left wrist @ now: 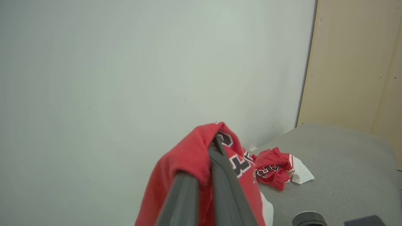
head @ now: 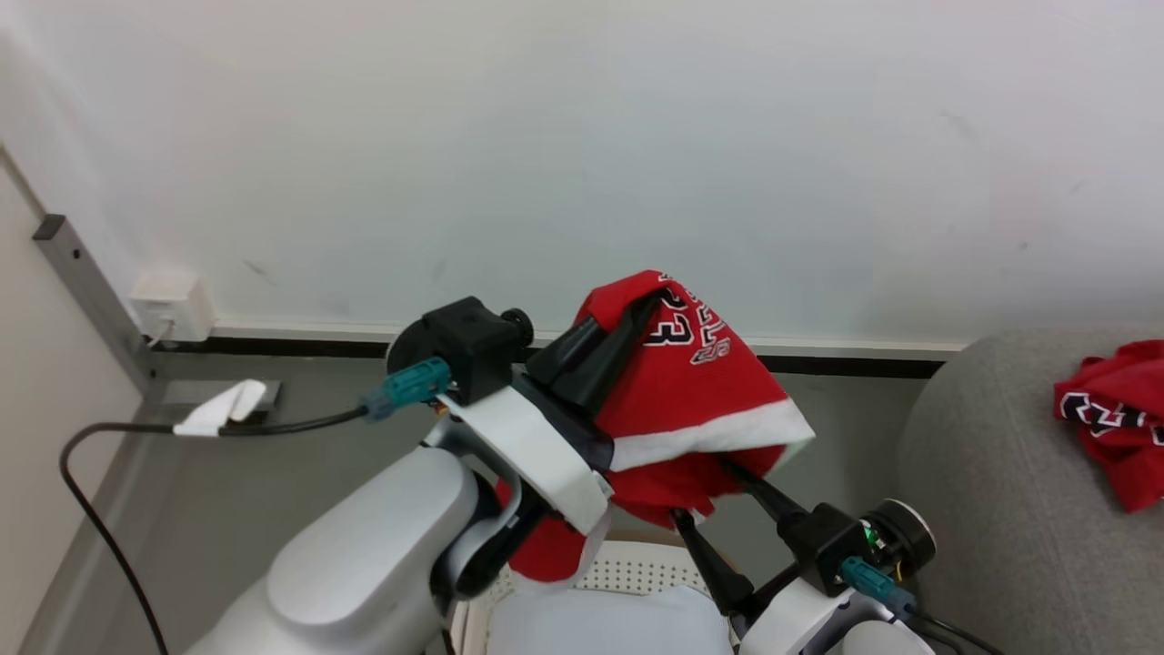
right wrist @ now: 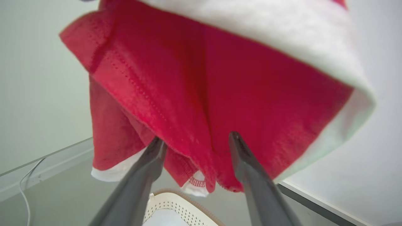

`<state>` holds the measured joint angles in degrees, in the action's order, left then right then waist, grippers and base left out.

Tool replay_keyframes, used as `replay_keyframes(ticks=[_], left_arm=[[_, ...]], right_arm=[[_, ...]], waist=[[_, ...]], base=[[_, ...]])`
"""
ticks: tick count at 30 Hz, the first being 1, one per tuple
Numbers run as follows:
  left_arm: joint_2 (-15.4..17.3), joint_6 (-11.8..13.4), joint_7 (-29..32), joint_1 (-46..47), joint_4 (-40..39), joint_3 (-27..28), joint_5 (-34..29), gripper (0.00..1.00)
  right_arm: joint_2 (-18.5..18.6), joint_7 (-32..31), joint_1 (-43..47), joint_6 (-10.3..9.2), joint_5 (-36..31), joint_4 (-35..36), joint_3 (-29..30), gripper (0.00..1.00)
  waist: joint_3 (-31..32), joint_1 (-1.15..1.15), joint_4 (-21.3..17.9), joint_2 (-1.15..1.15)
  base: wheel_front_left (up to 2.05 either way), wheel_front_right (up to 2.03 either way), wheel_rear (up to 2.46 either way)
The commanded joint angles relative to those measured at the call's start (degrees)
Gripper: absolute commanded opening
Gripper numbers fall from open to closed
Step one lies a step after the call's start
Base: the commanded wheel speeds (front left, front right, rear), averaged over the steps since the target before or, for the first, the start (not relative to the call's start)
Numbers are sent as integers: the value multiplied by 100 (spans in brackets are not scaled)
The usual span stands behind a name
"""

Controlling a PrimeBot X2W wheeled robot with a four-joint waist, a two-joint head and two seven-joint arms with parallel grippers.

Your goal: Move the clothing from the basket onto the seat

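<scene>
The left gripper (head: 637, 314), clamped shut on one red garment (head: 691, 391), holds it high above the basket (head: 637, 569). The right gripper (head: 702, 491) gapes wide beneath the hanging hem, gripping nothing. The seat (head: 1000, 473) lies to the right, bearing the second garment (head: 1114, 418). Between the garment and the seat's rounded edge the air is open, and the wall (head: 582, 136) stands close beyond.

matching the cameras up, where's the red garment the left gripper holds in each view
head view: garment at centre, pinched in the left gripper
left wrist view: bottom centre, draped over the fingers
right wrist view: upper half, above the open right gripper
shared landmark: pale wall
</scene>
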<state>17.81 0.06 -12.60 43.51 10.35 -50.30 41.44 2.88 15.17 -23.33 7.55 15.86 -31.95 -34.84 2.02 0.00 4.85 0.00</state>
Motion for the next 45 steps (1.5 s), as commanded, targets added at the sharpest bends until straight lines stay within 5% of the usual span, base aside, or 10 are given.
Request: replay_keyframes(ticks=[1, 11, 12, 13, 43, 44, 45], left_arm=[[-34, -10, 23, -79, -63, -44, 87, 0], [-178, -72, 149, -197, -322, -276, 113, 0], [-190, -82, 163, -209, -341, -304, 126, 0], [-196, -89, 173, -210, -345, -313, 135, 0], [-36, -33, 46, -328, 73, -206, 311, 0], [-21, -21, 39, -337, 68, -200, 307, 22], [-10, -22, 33, -354, 55, -202, 315, 86]], right_arm=[[6, -5, -97, -13, -10, -71, -24, 100], [8, -4, -297, -13, 400, -404, -325, 100], [8, -5, -331, -13, 485, -397, -355, 31], [7, -4, -331, -13, 575, -383, -386, 0], [8, -4, -110, -13, 717, -85, -137, 0], [7, -4, -104, -13, 688, -57, -91, 0], [7, -4, -90, -13, 671, -27, -47, 0]], waist=[[21, 0, 132, 0], [41, 0, 472, 0], [41, 0, 519, 0], [43, 0, 543, 0], [-59, 0, 262, 0], [-66, 0, 233, 0], [-75, 0, 199, 0]], base=[[0, 0, 0], [0, 0, 0], [0, 0, 0], [0, 0, 0], [0, 0, 0], [0, 0, 0], [0, 0, 0]])
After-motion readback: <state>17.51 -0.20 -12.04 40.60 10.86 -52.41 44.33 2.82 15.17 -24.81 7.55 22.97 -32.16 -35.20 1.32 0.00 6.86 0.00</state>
